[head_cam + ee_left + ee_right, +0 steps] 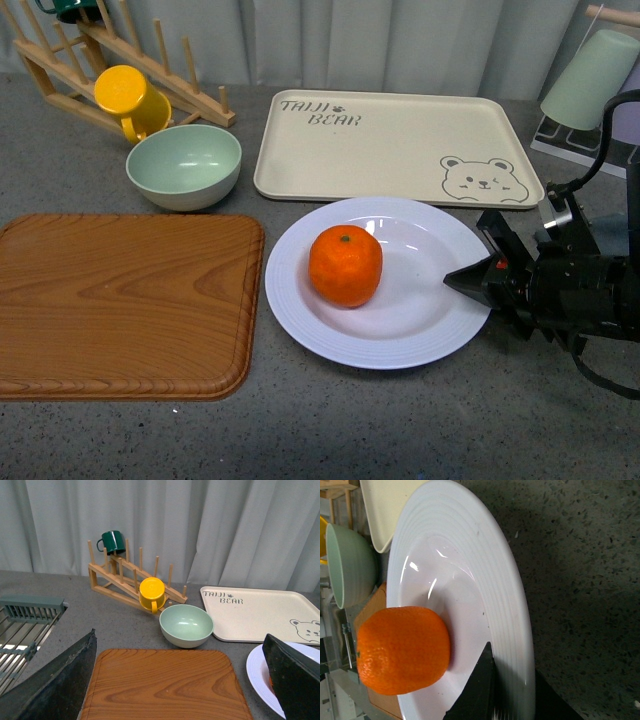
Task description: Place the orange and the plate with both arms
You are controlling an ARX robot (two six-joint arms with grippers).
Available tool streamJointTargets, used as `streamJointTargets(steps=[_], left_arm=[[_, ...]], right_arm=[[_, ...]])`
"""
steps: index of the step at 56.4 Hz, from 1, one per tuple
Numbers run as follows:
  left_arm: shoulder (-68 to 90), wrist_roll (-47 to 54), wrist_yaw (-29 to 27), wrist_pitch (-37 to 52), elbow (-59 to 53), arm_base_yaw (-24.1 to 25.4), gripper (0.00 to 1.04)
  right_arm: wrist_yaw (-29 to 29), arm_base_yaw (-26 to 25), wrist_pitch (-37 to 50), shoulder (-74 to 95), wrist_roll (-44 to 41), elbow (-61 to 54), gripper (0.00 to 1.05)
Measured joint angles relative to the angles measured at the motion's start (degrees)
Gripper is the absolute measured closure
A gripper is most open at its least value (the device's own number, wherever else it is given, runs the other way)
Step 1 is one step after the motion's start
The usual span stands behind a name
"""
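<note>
"One orange (345,265), one plate (400,350). Where do they stand?"

"The orange sits in the plate's well, a little left of its middle, green stem spot up. The plate lies flat on the grey tabletop (400,430), just in front of the beige bear tray (390,145) and just right of the wooden board (125,300)."

"And the right pincer (460,281)?"

"At the plate's right edge. One dark finger (477,690) reaches in over the ridged rim, its tip near the orange but apart from it. Something dark shows just outside the rim too. The pincer grips the rim."

"The left pincer (179,634)?"

"Spread wide, nothing between its fingers, on the board's side of the tabletop. Beyond the board are the pale green bowl (184,165) and the yellow mug (128,98), which hangs on the wooden rack (160,65)."
</note>
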Motion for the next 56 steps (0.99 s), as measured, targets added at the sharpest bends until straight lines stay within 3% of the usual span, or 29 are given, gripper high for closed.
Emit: streamJointTargets(steps=[16, 33, 56], left_arm=[[0.0, 0.0, 0.0, 0.0, 0.0, 0.0, 0.06], [0.0, 0.0, 0.0, 0.0, 0.0, 0.0, 0.06], [0.0, 0.0, 0.0, 0.0, 0.0, 0.0, 0.06]], right_arm=[[0.3, 0.4, 7.3, -2.0, 3.9, -4.1, 1.01], [2.1, -1.0, 25.4, -4.8, 12.9, -7.4, 1.01], [15.0, 3.0, 28.6, 0.5, 22.8, 3.4, 1.01]])
